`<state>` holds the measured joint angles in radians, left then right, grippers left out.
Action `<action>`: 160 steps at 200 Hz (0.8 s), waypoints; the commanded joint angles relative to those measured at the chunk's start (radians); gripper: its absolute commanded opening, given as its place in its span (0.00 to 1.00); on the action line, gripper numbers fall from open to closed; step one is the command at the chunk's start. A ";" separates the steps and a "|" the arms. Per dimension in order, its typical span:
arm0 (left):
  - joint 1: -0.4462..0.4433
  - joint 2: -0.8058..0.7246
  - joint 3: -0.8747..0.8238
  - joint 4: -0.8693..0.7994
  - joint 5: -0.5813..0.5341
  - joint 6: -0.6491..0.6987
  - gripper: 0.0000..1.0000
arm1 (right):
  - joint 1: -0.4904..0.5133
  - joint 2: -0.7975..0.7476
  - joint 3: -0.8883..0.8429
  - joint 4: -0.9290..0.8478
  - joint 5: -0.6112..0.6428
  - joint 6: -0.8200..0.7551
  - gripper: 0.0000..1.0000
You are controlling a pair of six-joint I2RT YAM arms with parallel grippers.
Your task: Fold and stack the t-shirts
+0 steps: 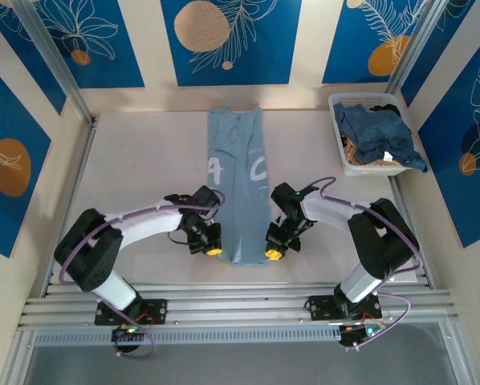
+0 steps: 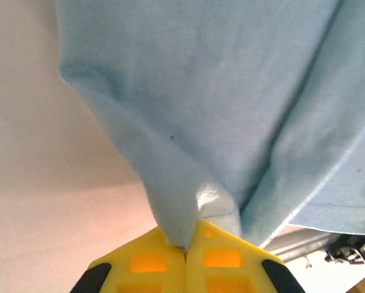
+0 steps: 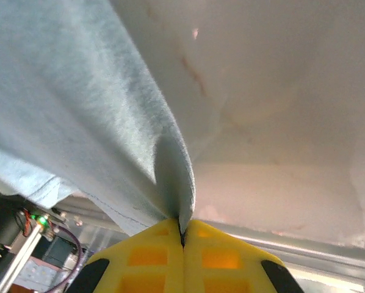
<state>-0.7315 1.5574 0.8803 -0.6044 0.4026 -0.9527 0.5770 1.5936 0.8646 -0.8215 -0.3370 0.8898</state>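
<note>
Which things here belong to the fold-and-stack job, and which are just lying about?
Part of the job:
- light blue t-shirt, lying as a long strip on the table
- left gripper and right gripper, each shut on a near corner of it
- dusty blue t-shirts, heaped in the basket

Just lying about:
- white mesh basket
- table

- Light blue t-shirt (image 1: 238,180): white lettering (image 1: 214,170) broken by the lengthwise fold, unreadable (two partial characters show).
- Left gripper (image 2: 185,251): finger bases cut off by the wrist view's bottom edge; pinched cloth hides the pad faces.
- Right gripper (image 3: 182,235): likewise cropped at the bottom.
- T-shirt's near hem corners: covered by both grippers in the top view.
- Heaped blue garments (image 1: 374,135) in the basket (image 1: 337,132): count and kind indeterminate.
</note>
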 commanded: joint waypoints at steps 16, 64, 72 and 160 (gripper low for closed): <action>-0.049 -0.122 -0.094 -0.029 0.087 0.030 0.00 | 0.081 -0.108 -0.028 -0.125 -0.049 0.000 0.00; -0.087 -0.266 -0.120 -0.029 0.021 -0.047 0.00 | 0.110 -0.203 -0.047 -0.159 -0.017 0.067 0.00; -0.085 -0.283 -0.110 -0.027 -0.010 -0.061 0.00 | 0.096 -0.208 -0.034 -0.164 -0.009 0.070 0.00; 0.013 -0.205 0.074 0.000 -0.208 -0.125 0.00 | -0.062 -0.040 0.240 -0.161 0.042 0.023 0.00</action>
<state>-0.7654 1.3338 0.8967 -0.6083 0.2733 -1.0573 0.5457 1.5005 1.0168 -0.9619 -0.3092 0.9348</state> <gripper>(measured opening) 0.045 0.068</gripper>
